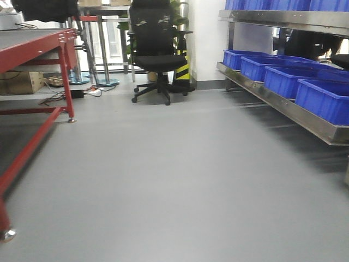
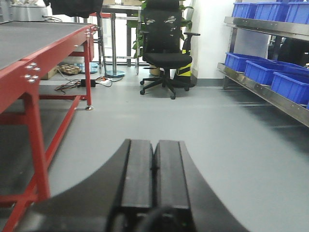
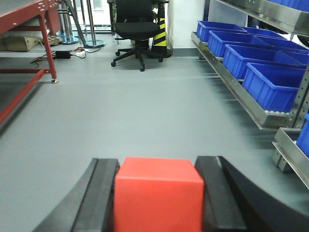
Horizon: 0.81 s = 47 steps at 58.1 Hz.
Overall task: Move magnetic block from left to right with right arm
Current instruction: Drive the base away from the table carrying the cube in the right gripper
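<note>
Magnetic block (image 3: 158,195) is filling the bottom centre of the right wrist view, sitting between the two dark fingers (image 3: 100,193) of the right gripper (image 3: 158,163). Both fingers are pressing flat against the block's left and right faces, so the jaws are standing clamped on it, kept apart only by the cube itself. Top and front faces are showing; the cube is sitting square, not tilted. Gripper and block are hanging in the air over the grey floor (image 3: 145,111), touching neither table nor rack.

Left gripper (image 2: 154,150), in the left wrist view, is pointing level across the room with its two pads lying together, only a thin seam showing between them.

Further out: red-framed table (image 2: 43,58) is standing on the left side with a dark top, a cardboard box (image 1: 19,82) sitting under the tabletop. Black office chair (image 1: 158,49) is standing by the far wall, just beside a post with yellow-black stripes (image 1: 182,68). Steel rack (image 1: 283,106) is running along the right side, carrying a row of blue bins (image 1: 283,79). Cables and a power strip (image 2: 104,82) are lying on the floor near the table's far leg.
</note>
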Motion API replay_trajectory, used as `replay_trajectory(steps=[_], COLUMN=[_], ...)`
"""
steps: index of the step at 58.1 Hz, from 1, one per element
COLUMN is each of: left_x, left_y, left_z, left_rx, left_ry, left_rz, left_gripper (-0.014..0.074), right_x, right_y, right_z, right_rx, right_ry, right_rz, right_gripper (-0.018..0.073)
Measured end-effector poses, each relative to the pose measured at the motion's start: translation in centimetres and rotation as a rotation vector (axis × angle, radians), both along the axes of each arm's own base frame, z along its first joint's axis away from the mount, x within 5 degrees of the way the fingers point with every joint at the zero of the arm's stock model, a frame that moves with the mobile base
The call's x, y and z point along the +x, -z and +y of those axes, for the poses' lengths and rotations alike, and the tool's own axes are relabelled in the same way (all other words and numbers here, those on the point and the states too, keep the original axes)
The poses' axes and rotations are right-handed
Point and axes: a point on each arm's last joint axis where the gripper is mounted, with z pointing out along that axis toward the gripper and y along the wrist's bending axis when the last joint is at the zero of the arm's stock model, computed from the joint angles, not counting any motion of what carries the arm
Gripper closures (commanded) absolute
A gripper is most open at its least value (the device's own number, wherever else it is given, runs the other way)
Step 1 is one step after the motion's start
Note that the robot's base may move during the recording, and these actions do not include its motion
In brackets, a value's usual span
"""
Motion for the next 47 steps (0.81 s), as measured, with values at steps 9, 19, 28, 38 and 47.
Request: replay_trajectory(steps=[9, 19, 28, 38, 47], left_x=[0.00, 0.00, 0.00, 0.00, 0.00], left_y=[0.00, 0.00, 0.00, 0.00, 0.00], left_z=[0.00, 0.00, 0.00, 0.00, 0.00], left_rx=[0.000, 0.000, 0.000, 0.000, 0.000], left_ry=[0.000, 0.000, 0.000, 0.000, 0.000], left_rz=[0.000, 0.000, 0.000, 0.000, 0.000], left_gripper=[0.0722, 0.0722, 0.0722, 0.0722, 0.0722], right_x=[0.00, 0.00, 0.00, 0.00, 0.00], right_y=[0.00, 0.00, 0.00, 0.00, 0.00], right_z=[0.00, 0.00, 0.00, 0.00, 0.00], right_rx=[0.000, 0.000, 0.000, 0.000, 0.000], right_ry=[0.000, 0.000, 0.000, 0.000, 0.000], right_rz=[0.000, 0.000, 0.000, 0.000, 0.000], right_gripper=[0.0361, 0.0361, 0.0361, 0.0361, 0.0361])
